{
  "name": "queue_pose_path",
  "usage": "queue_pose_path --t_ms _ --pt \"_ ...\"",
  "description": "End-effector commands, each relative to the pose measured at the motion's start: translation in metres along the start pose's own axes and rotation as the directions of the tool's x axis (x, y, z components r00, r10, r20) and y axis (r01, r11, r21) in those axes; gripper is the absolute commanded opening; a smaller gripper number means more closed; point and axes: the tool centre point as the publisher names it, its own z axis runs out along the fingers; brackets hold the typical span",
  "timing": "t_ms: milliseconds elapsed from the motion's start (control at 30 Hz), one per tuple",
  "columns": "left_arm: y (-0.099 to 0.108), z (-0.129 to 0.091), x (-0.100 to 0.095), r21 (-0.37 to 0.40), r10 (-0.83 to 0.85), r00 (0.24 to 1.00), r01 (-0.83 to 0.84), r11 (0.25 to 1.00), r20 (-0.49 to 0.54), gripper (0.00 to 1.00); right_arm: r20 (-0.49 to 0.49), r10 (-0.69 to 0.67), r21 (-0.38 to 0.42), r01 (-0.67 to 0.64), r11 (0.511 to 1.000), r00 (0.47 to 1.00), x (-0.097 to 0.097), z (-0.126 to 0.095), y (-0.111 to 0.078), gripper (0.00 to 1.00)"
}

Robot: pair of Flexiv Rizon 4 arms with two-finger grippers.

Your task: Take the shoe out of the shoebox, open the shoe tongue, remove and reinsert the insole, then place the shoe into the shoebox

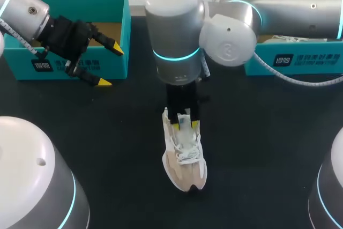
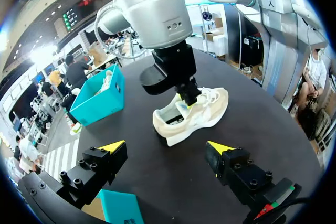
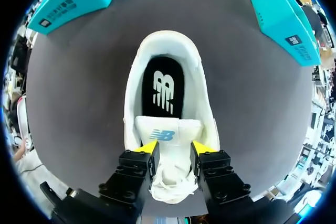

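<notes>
A cream sneaker [image 1: 185, 159] lies on the black table at the centre, toe toward the near edge. My right gripper [image 1: 185, 126] comes straight down onto it. In the right wrist view that gripper [image 3: 175, 148] is shut on the white tongue [image 3: 169, 132], one yellow tip on each side. Ahead of the tongue the black insole [image 3: 164, 87] shows inside the shoe [image 3: 168, 38]. My left gripper [image 1: 111, 66] hangs open and empty in front of the open teal shoebox [image 1: 115, 30] at the back left. From the left wrist, this gripper [image 2: 167, 146] faces the shoe [image 2: 205, 111] from a distance.
A second teal box [image 1: 300, 60] stands at the back right, under my right arm; in the left wrist view this box [image 2: 100, 95] holds something white. Bare black table lies around the shoe on both sides and toward the near edge.
</notes>
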Motion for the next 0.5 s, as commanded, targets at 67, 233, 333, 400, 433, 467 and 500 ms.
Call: queue_pose_path --t_ms 67,233,333,400,433,467,500 --pt "0.000 0.000 0.000 -0.002 0.000 1.000 0.000 1.000 -0.003 1.00 0.008 0.003 -0.026 -0.003 1.000 1.000 -0.007 -0.013 -0.002 0.32" --pt "0.000 0.000 0.000 -0.002 0.000 1.000 0.000 1.000 -0.003 1.00 0.012 -0.001 -0.020 0.001 1.000 1.000 -0.007 -0.006 0.001 0.26" --pt "0.000 0.000 0.000 -0.002 0.000 1.000 0.000 1.000 -0.003 1.00 0.005 -0.005 -0.017 0.005 1.000 1.000 -0.007 -0.002 0.003 0.24" --pt "0.000 0.000 0.000 -0.002 0.000 1.000 0.000 1.000 -0.003 1.00 0.008 -0.015 -0.015 0.015 1.000 1.000 -0.008 -0.001 0.003 0.24" --pt "0.000 0.000 0.000 -0.002 0.000 1.000 0.000 1.000 -0.003 1.00 0.017 -0.024 -0.022 0.025 0.999 1.000 -0.010 -0.004 0.003 0.25" --pt "0.000 0.000 0.000 -0.002 0.000 1.000 0.000 1.000 -0.003 1.00 0.023 -0.031 -0.040 0.032 0.999 0.999 -0.012 -0.008 0.004 0.27" --pt "0.000 0.000 0.000 -0.002 0.000 1.000 0.000 1.000 -0.003 1.00 0.033 -0.045 -0.068 0.047 0.997 0.998 -0.014 -0.013 0.005 0.29"
